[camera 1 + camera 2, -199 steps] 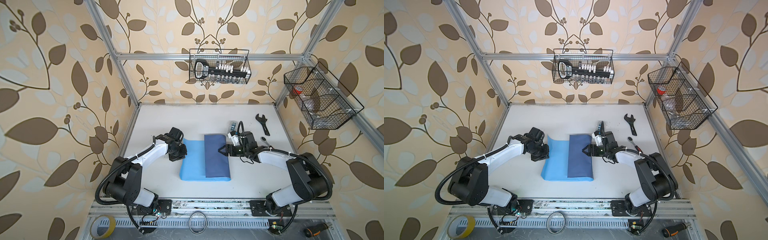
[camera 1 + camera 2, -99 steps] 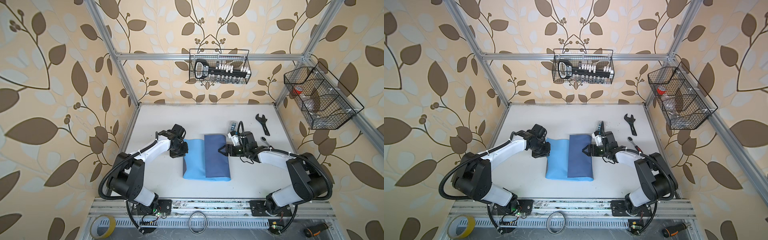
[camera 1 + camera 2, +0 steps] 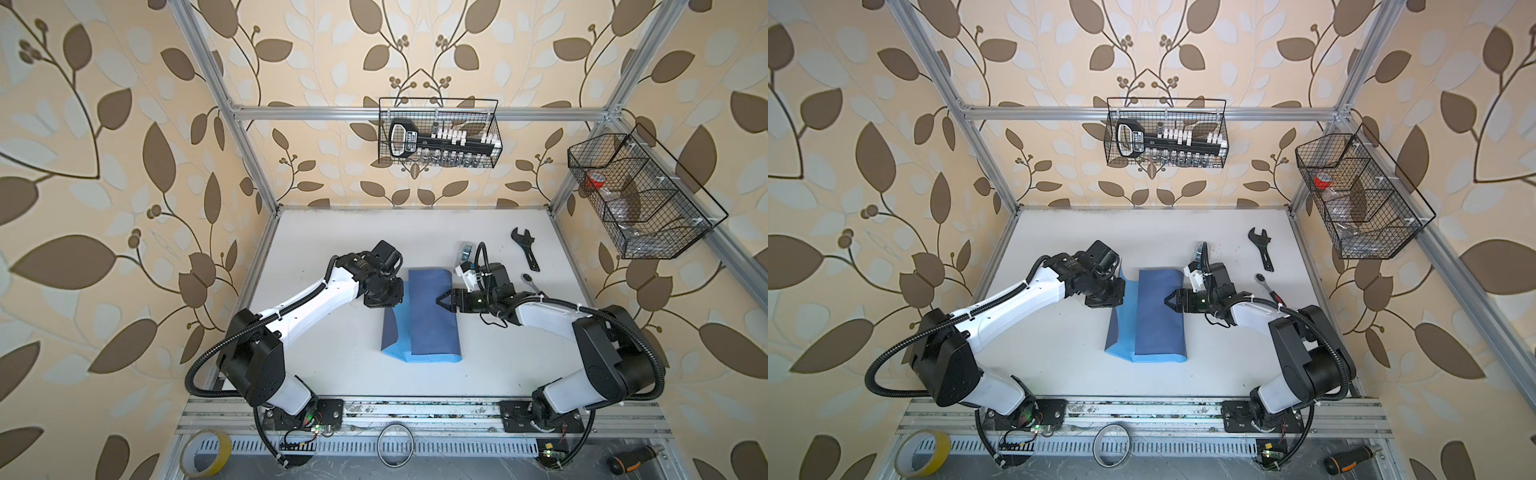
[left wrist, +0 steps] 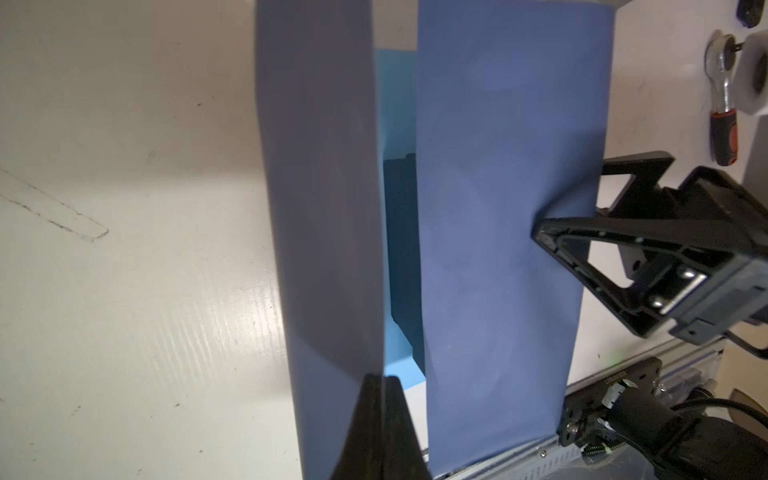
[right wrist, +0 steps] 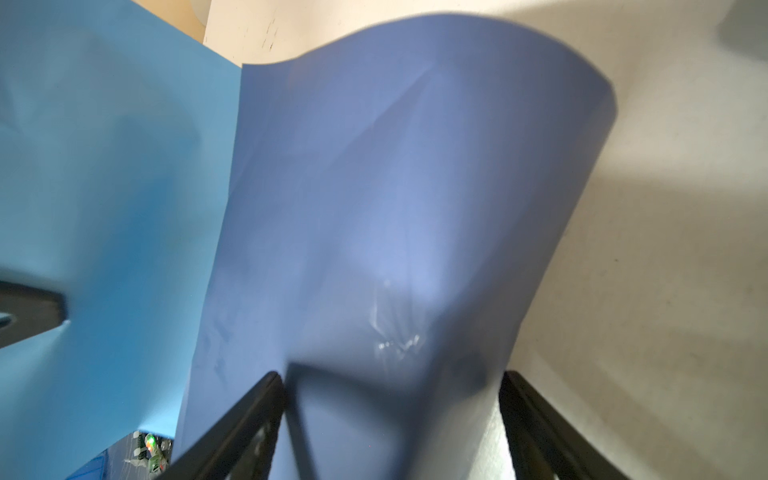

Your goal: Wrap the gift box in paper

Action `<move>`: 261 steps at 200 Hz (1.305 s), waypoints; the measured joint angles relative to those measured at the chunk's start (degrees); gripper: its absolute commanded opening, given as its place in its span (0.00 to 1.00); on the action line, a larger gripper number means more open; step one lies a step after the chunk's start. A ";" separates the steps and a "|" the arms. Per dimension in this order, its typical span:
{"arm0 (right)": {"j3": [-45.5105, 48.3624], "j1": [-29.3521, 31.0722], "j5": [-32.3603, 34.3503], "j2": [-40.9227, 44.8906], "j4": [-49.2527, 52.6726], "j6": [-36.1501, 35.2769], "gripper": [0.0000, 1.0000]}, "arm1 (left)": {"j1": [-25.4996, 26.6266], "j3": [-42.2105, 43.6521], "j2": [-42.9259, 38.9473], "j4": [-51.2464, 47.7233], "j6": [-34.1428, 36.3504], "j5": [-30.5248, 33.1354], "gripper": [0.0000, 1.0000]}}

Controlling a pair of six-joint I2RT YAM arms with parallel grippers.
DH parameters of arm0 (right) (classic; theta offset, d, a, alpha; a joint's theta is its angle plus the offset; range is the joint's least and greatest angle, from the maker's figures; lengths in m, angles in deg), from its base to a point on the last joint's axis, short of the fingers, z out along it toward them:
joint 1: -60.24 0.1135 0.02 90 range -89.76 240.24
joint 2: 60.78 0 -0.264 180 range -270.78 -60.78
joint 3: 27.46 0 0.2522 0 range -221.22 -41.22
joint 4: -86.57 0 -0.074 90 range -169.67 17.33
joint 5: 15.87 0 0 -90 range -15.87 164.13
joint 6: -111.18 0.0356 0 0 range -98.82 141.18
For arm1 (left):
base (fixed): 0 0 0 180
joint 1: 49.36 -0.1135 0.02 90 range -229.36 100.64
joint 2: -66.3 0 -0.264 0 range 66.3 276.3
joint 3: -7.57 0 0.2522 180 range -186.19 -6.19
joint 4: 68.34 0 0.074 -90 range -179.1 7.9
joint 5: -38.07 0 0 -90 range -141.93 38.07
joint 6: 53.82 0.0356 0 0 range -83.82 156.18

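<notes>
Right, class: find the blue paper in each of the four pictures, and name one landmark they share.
In a top view: the paper lies mid-table, between the two arms.
In a top view: the paper, mid-table between the arms.
Left wrist: two dark flaps in mid-picture, one pinched by the left gripper.
Right wrist: it fills most of the picture.
Landmark: the right gripper at the folded flap's edge, in all four.

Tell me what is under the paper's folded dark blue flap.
From the left wrist, one dark side of the box shows under the flap of the paper, standing on the light blue face. The rest is covered; in both top views none of it shows.
</notes>
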 measured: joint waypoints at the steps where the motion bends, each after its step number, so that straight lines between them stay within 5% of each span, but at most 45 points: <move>1: 0.00 0.00 0.00 0.00 0.00 0.00 0.82 | 0.02 -0.09 0.00 -0.02 -0.02 0.00 0.00; 93: 0.00 0.09 0.04 -0.04 -0.13 0.00 0.82 | 2.95 -2.47 -0.70 1.46 -4.68 -2.95 0.00; 261: 0.00 0.13 0.07 -0.04 -0.13 0.00 0.82 | 9.68 -3.37 9.01 19.67 -17.51 -9.14 0.00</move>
